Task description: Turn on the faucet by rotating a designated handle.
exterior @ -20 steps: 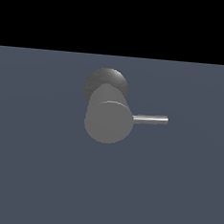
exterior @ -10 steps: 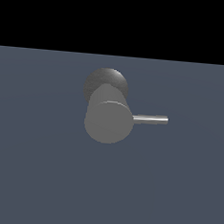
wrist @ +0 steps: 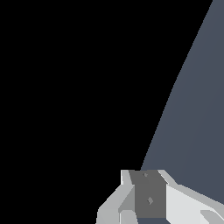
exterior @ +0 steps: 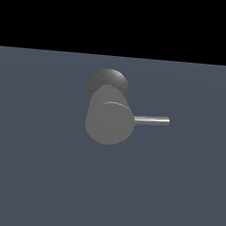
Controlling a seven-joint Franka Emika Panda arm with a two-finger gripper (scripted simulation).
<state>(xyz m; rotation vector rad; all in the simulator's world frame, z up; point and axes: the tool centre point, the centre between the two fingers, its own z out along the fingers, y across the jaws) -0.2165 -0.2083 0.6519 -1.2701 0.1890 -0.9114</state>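
- In the wrist view, the closest thing is the gripper (wrist: 151, 210), a blocky white body with a grey plate set in its middle, cut off at the frame edge
- The fingertips are in the picture, at the bottom of the wrist view, close together, and nothing is seen held in them
- Beyond the gripper, the wrist view shows only a wedge of blue-grey floor (wrist: 197, 109) against a black background; neither the faucet nor its handle appears in this view
- In the exterior view, the arm and gripper are not visible at all
- The faucet (exterior: 109, 122) sits near the centre of that view on the same blue-grey floor, a thick grey cylinder whose flat round end face points toward the camera
- The handle (exterior: 152, 121), a thin shiny silver rod, sticks out from the side of the cylinder toward the exterior view's right, lying close to level, with nothing touching it
- Behind the cylinder and partly hidden by it is the darker rounded base (exterior: 107, 80) of the faucet
- Farthest back, the floor ends in a straight horizon line with plain black above it
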